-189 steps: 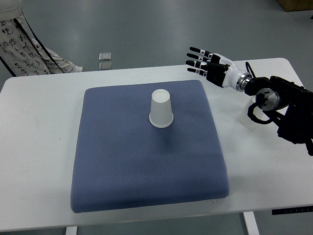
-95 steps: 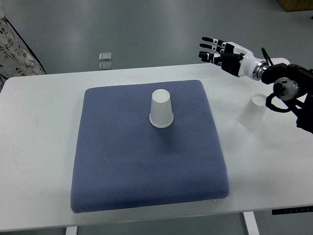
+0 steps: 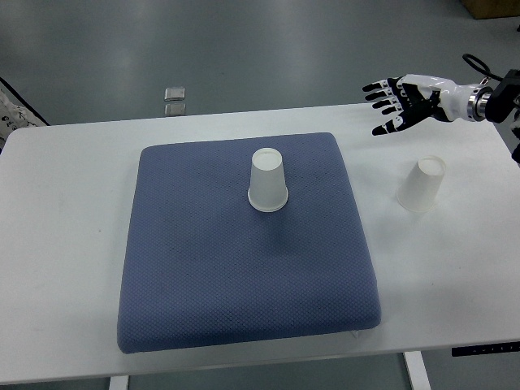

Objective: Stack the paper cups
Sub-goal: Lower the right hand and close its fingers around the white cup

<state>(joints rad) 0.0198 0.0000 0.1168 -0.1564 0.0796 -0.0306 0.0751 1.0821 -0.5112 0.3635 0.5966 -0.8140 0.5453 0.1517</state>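
One white paper cup (image 3: 267, 180) stands upside down on the blue cushion (image 3: 203, 268), a little above its middle. A second white cup (image 3: 422, 184) stands upside down on the white table (image 3: 65, 211), to the right of the cushion. My right hand (image 3: 393, 96) hovers over the table's far right edge, above and left of that second cup, fingers spread and holding nothing. Its arm enters from the upper right edge. The left arm does not show.
Two small clear objects (image 3: 174, 99) lie on the grey floor beyond the table. A patterned cloth shows at the far left edge (image 3: 11, 114). A brown box corner (image 3: 491, 8) sits at the top right.
My right hand has pulled back up and to the right, away from the cushion, uncovering the second cup. The patterned cloth at the left has slid almost out of view.
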